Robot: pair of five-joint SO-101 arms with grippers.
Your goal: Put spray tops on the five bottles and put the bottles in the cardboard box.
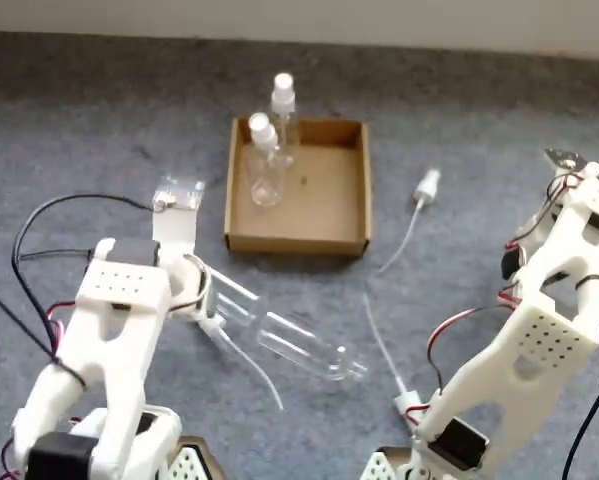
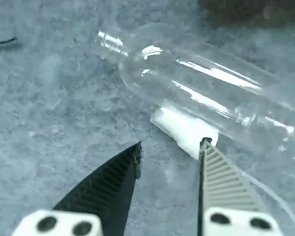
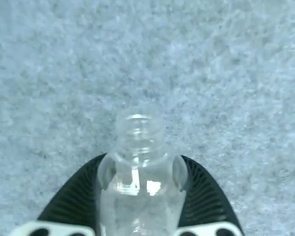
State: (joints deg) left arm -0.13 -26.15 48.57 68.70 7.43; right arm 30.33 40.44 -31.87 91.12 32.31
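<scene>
My left gripper [image 2: 172, 147] is open just over the carpet, one fingertip beside a white spray top [image 2: 184, 129] that lies against an uncapped clear bottle [image 2: 201, 83] on its side. From above, this gripper [image 1: 207, 305] sits at the left end of two lying bottles [image 1: 309, 345]. My right gripper [image 3: 140, 172] is shut on another uncapped clear bottle [image 3: 137, 162], neck pointing away over bare carpet. The cardboard box [image 1: 344, 240] stands mid-table. One capped bottle [image 1: 264, 160] stands in it and a second [image 1: 284, 105] at its far edge.
A loose spray top with its tube [image 1: 426, 187] lies right of the box, and another [image 1: 409, 402] lies near the right arm's base [image 1: 459, 440]. My left arm's wrist camera is left of the box. Cables [image 1: 39, 225] trail at far left.
</scene>
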